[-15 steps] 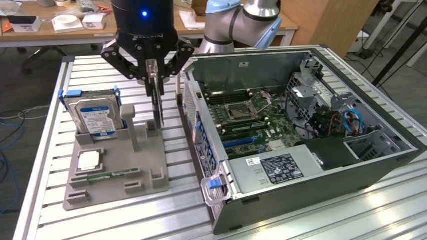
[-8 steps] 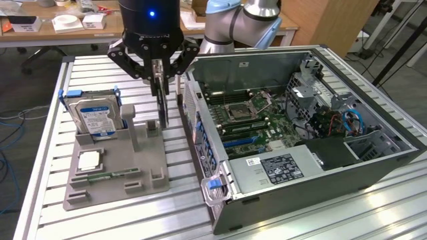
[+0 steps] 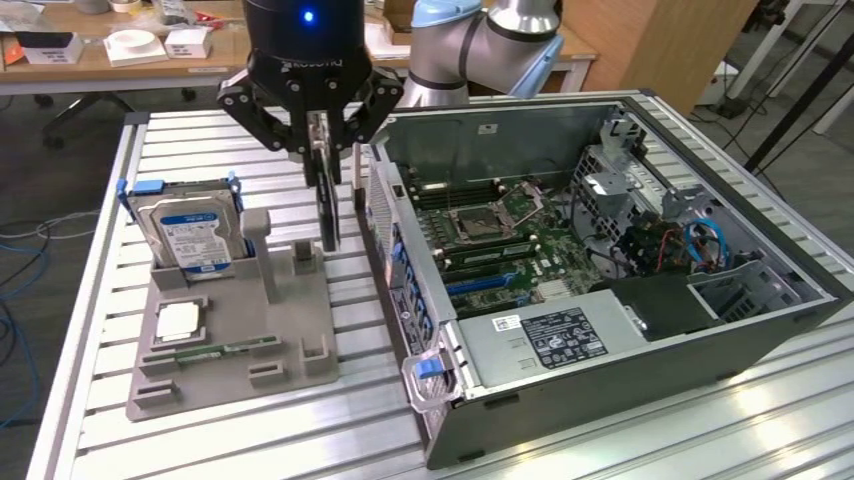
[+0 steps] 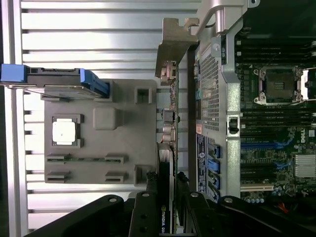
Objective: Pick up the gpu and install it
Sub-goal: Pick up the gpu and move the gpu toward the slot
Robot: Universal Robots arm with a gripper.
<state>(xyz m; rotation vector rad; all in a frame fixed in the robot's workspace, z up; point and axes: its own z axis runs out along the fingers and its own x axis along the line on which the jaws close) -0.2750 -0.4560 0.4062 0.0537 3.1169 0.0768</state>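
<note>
As the exterior view opens, the black hand [image 3: 324,150] is up over the counter [image 3: 200,445], clamped on the gpu [image 3: 327,205], one finger on each flat face. The card is held level. Its long axis runs front to back and it is turned edge-on to this camera, so it reads as a thin dark strip. It sits between the hard drive [image 3: 198,235], standing in the grey holder [image 3: 287,330], and the open computer case [image 3: 667,360]. Its near end is just over the holder's edge nearest the case. I cannot tell from here whether it touches the holder.

Over to the wrist view, looking down onto the card's long upper edge. The hand [image 4: 166,210] has its dark fingers [image 4: 143,212] pressed on either side of the gpu [image 4: 172,128], gripping it partway along. The card runs past them both ways, edge-on again, and it's slim and black with small components along one side. White lettering shows between the fingers. At the far end is the silvery metal bracket [image 4: 174,47], with its bent tab turned toward the case. The card lines up over the gap between the grey holder [image 4: 98,138] and the perforated rear wall of the computer case [image 4: 212,74], just beside that wall. On the holder are the hard drive [image 4: 54,79] in its blue rails and a square processor chip [image 4: 65,132] in its pocket.
</note>
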